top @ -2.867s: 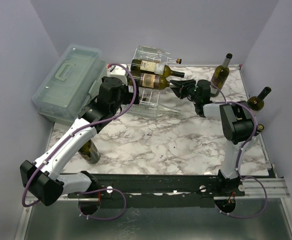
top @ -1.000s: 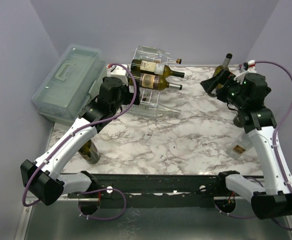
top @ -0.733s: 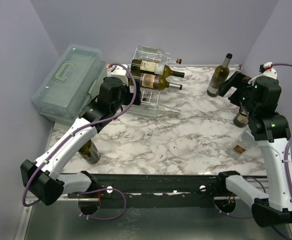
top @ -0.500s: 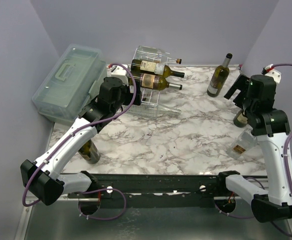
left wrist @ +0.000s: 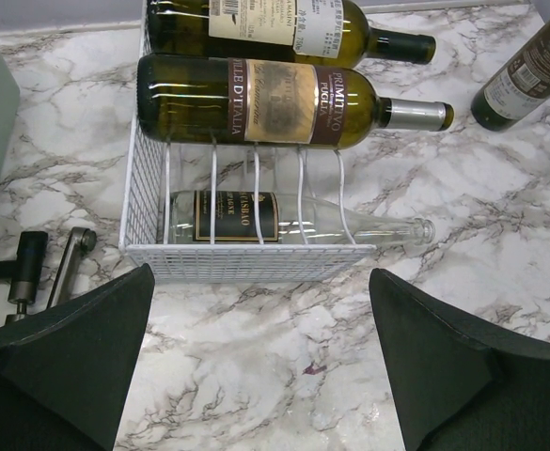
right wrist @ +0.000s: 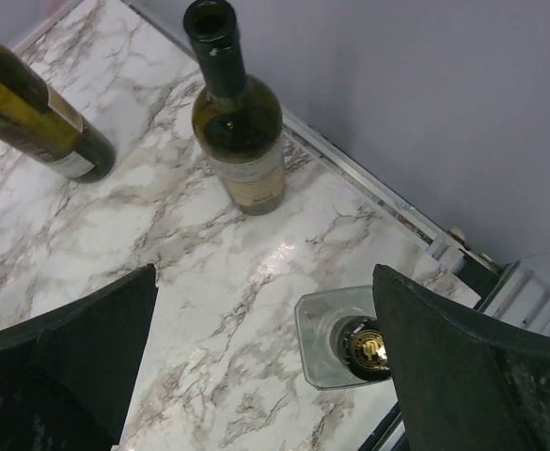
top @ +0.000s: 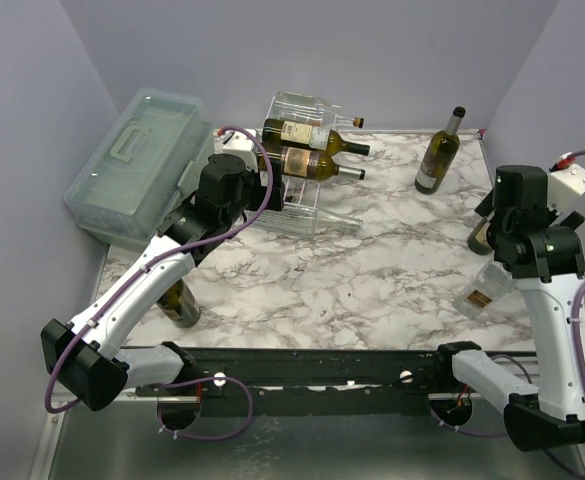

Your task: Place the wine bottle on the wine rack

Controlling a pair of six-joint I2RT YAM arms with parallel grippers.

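Observation:
The wine rack (top: 294,196) (left wrist: 242,258) of clear plastic and white wire stands at the back. Two dark wine bottles (top: 302,133) (left wrist: 256,99) lie on its upper tiers, and a clear one (left wrist: 284,218) lies on the bottom tier. My left gripper (left wrist: 265,371) hovers open in front of the rack, empty. My right gripper (right wrist: 265,371) is open and empty, pointing nearer level than down over the right edge. Below it stand an uncorked green wine bottle (right wrist: 240,117) (top: 479,238) and a clear square bottle (right wrist: 350,348) (top: 477,290) with a black cap beside the right finger.
Another dark bottle (top: 438,152) (right wrist: 39,113) (left wrist: 528,70) stands at the back right. A pale-green lidded box (top: 137,165) fills the back left corner. One more bottle (top: 180,302) stands under the left arm. Metal tools (left wrist: 44,268) lie left of the rack. The table rail (right wrist: 463,249) runs close on the right.
My right arm has drawn back from the bottle neck at the rack, swung to the right edge and turned its open gripper away from the rack. The left arm has not moved.

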